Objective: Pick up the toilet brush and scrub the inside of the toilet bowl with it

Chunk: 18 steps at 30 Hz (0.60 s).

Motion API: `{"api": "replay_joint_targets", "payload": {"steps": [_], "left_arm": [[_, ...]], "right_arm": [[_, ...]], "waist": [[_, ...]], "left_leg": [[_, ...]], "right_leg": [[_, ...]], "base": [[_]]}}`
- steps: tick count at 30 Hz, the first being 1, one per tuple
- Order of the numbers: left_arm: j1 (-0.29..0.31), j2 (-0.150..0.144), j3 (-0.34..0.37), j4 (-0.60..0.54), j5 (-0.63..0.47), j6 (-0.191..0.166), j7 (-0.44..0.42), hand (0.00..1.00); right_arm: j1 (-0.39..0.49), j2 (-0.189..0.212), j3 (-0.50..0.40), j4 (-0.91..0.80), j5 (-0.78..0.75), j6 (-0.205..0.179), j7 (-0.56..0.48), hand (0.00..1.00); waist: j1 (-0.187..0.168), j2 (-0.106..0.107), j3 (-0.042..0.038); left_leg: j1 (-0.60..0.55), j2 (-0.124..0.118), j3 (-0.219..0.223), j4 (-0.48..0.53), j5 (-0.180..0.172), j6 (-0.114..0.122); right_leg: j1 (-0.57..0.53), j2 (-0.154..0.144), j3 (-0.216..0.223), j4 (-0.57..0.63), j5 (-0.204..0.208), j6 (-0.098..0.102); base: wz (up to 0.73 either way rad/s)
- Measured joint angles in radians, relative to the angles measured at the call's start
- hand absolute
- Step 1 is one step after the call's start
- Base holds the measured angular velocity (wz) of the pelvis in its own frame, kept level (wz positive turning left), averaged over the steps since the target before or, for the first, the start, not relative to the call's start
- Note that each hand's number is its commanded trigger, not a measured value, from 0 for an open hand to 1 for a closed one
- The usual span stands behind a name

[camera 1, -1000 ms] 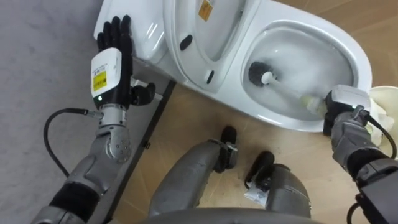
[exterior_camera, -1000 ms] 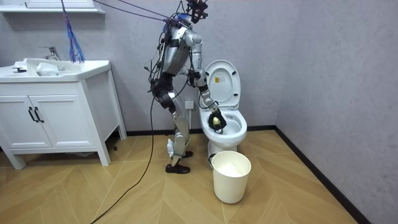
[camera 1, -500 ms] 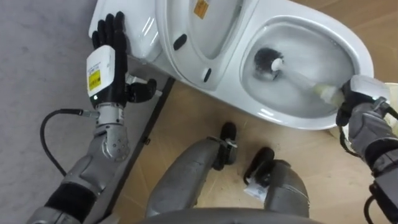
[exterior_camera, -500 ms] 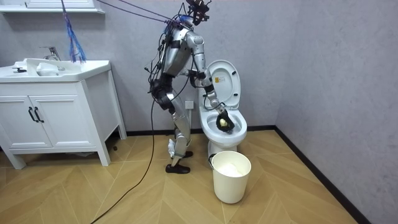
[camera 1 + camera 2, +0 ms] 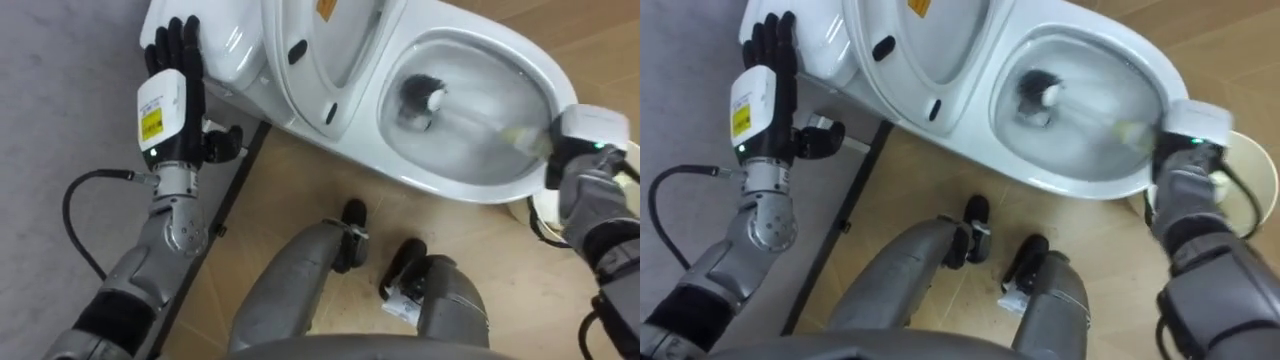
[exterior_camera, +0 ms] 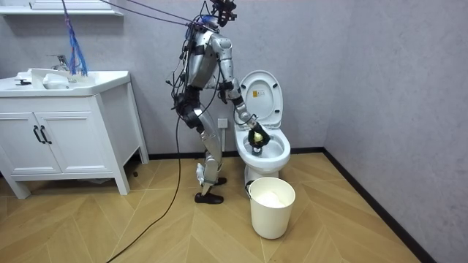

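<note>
A white toilet (image 5: 470, 185) stands before me with its lid (image 5: 320, 60) raised. The toilet brush has its dark head (image 5: 418, 95) down inside the bowl and its pale handle (image 5: 485, 120) running to the right. My right hand (image 5: 578, 175) is shut on the handle's end at the bowl's right rim. My left hand (image 5: 175, 85) lies open with straight fingers against the left end of the white tank (image 5: 225, 45). In the room view I stand bent over the toilet (image 6: 265, 150), right hand (image 6: 255, 137) in the bowl.
A white bucket (image 6: 272, 207) stands on the wood floor in front of the toilet; its rim (image 5: 545, 208) shows by my right hand. A white vanity with a sink (image 6: 62, 124) is at the room view's left. Grey wall behind the tank.
The brush head has swept across the bowl, first up and right, then back left. My right hand stayed on the handle at the rim. The left hand has kept its place.
</note>
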Motion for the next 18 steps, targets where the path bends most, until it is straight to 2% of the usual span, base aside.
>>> {"api": "replay_joint_targets", "payload": {"steps": [1, 2, 8, 15, 16, 18], "left_arm": [[0.018, -0.008, 0.001, -0.001, 0.000, -0.001, 0.007, 0.00], [0.022, -0.007, 0.001, -0.001, -0.002, -0.001, 0.011, 0.00], [0.063, -0.005, 0.009, -0.009, -0.003, -0.003, 0.026, 0.00], [0.094, -0.007, 0.023, -0.009, -0.022, -0.006, 0.043, 0.00], [0.096, -0.007, 0.027, -0.009, -0.022, -0.006, 0.041, 0.00], [0.102, -0.008, 0.035, -0.005, -0.022, -0.008, 0.039, 0.00]], "right_arm": [[0.019, 0.006, -0.002, -0.007, 0.000, 0.009, 0.000, 1.00], [0.027, 0.006, -0.001, -0.011, 0.002, 0.009, 0.000, 1.00], [0.078, 0.028, -0.001, -0.083, 0.001, 0.031, 0.005, 1.00], [0.101, 0.036, -0.001, -0.090, 0.002, 0.031, -0.002, 1.00], [0.116, 0.038, -0.001, -0.090, 0.003, 0.030, -0.005, 1.00], [0.126, 0.042, -0.001, -0.090, 0.003, 0.025, -0.010, 1.00]], "waist": [[-0.002, 0.014, -0.0064], [-0.002, 0.017, -0.0077], [-0.027, 0.021, -0.0070], [-0.035, 0.014, -0.0041], [-0.036, 0.007, -0.0003], [-0.036, -0.005, 0.0020]], "left_leg": [[0.000, 0.005, 0.000, -0.004, 0.000, 0.000], [0.000, 0.006, 0.000, -0.006, 0.000, 0.001], [0.023, 0.015, -0.004, -0.029, 0.001, -0.005], [0.057, 0.020, 0.001, -0.063, 0.005, -0.015], [0.069, 0.022, 0.002, -0.063, 0.003, -0.017], [0.084, 0.023, 0.005, -0.062, 0.003, -0.017]], "right_leg": [[0.006, 0.008, -0.001, -0.019, 0.010, 0.002], [0.007, 0.011, 0.000, -0.025, 0.014, 0.001], [0.039, 0.026, -0.008, -0.063, 0.017, -0.005], [0.071, 0.039, -0.007, -0.109, 0.024, -0.011], [0.085, 0.042, -0.006, -0.117, 0.025, -0.012], [0.107, 0.045, -0.006, -0.129, 0.025, -0.012]], "base": [[-0.12], [-0.10], [0.02], [0.00], [0.00], [0.00]]}}
